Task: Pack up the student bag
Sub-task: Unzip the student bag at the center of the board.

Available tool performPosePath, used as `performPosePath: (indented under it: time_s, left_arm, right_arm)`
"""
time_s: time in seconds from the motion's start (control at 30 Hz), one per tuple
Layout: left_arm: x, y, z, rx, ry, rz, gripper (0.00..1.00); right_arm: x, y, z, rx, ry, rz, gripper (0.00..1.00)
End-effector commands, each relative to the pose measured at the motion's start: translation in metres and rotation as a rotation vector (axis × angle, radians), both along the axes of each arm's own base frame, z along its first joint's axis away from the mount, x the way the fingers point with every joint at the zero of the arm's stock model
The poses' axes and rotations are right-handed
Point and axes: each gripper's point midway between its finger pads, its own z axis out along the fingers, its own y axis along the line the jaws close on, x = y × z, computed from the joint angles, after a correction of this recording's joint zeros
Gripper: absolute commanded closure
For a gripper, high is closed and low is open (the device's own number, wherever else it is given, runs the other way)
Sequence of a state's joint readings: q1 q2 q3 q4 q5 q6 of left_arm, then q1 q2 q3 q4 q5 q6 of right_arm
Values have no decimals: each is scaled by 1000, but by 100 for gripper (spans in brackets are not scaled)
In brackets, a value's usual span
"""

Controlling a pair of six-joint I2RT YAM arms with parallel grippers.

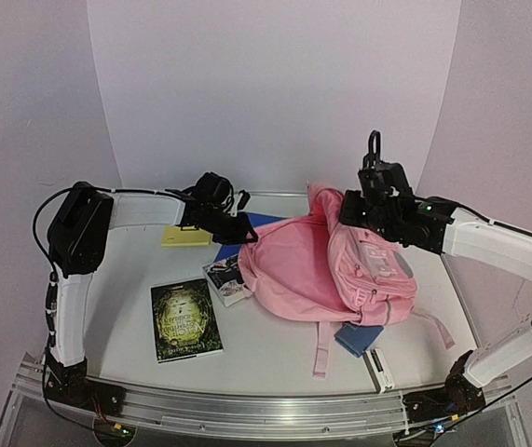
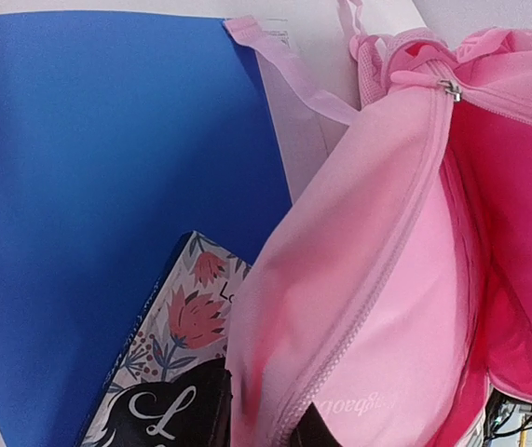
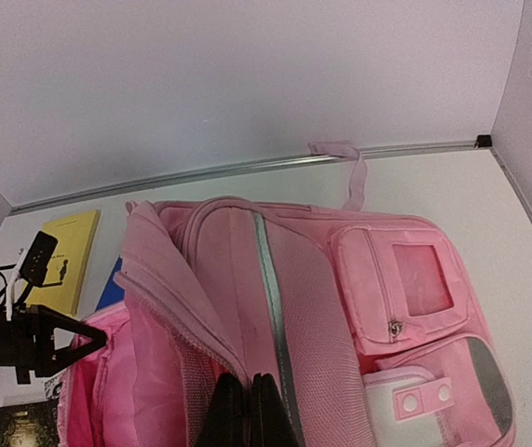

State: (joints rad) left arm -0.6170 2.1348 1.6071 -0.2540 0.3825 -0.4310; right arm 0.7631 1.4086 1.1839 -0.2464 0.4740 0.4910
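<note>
- Right jaws point(image 3: 250, 384) are pinched closed on the front panel of the student bag point(image 1: 293, 265), holding it up.
- Left jaws point(image 1: 249, 235) stand narrow with the bag's zip rim between them; whether they grip it cannot be told.
- The bag lies centre-right on the desk point(image 1: 275, 358), mouth open, magenta lining showing.
- A blue folder point(image 2: 107, 186) lies just beside the bag's mouth.
- A green book point(image 1: 185, 321) lies near the front left.
- A floral book point(image 2: 186, 321) rests on the folder, touching the bag.

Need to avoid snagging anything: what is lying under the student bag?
A floral book slips under the left edge of the student bag; a blue item pokes out at its near side. Anything else beneath is covered.
</note>
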Motion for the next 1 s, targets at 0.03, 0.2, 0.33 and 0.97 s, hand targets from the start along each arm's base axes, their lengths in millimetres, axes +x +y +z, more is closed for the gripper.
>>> performPosePath:
  time_s: [0.03,0.2,0.33,0.97]
  left_arm:
    - [14,17,32,-28,-80,42,60]
    - [-12,50,42,-15,-64,139,25]
    - [-38,75,36,-64,19,226,19]
    - [-42,108,-32,-102,208,339,20]
  right_arm:
    - [0,-24,-28,-42,53,-90,100]
    - [-3,-39,-21,-44,20,-160,100]
    - [-3,-39,-23,-33,23,-171,100]
    - [-16,-49,-44,-21,63,-183,100]
